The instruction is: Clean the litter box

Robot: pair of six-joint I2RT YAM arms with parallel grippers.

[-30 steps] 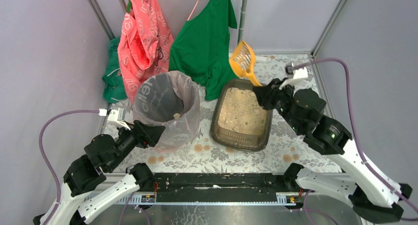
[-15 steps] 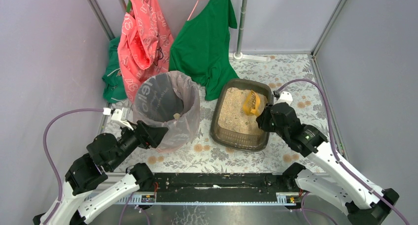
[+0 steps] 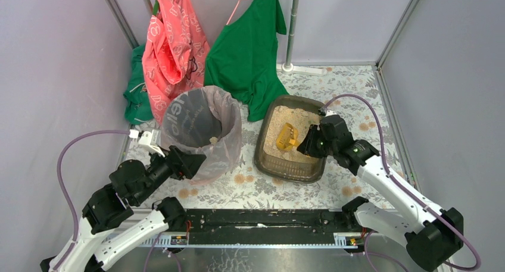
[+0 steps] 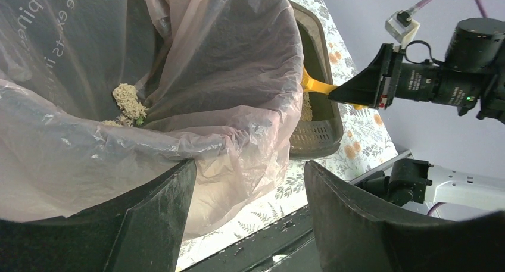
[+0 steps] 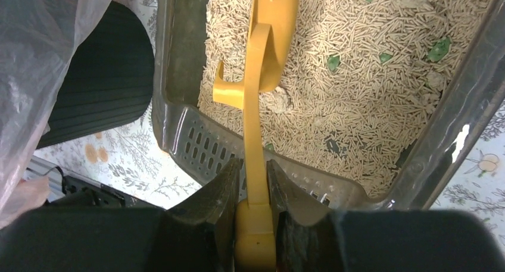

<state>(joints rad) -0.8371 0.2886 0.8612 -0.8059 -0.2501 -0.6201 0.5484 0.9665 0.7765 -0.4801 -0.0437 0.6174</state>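
The litter box (image 3: 287, 172) lies right of centre, a dark tray of beige pellet litter (image 5: 369, 93) with a few green bits (image 5: 440, 49). My right gripper (image 3: 308, 143) (image 5: 253, 165) reaches over its right rim and is shut on the handle of the yellow scoop (image 3: 287, 136) (image 5: 275, 40). The scoop's head rests in the litter, tilted on its side. My left gripper (image 3: 194, 163) (image 4: 249, 172) stands open at the near side of the bag-lined bin (image 3: 202, 126) (image 4: 196, 63), nothing between its fingers. A clump of litter (image 4: 128, 102) lies inside the bin.
A green shirt (image 3: 247, 52) and a pink garment (image 3: 175, 46) hang at the back, the shirt's hem reaching the box's far left corner. A pole base (image 3: 301, 68) stands behind the box. Grey walls close both sides. A black rail (image 3: 262, 221) runs along the near edge.
My right arm has brought the scoop down from above the box's far edge into the litter and drawn it leftward. The left arm has barely shifted.
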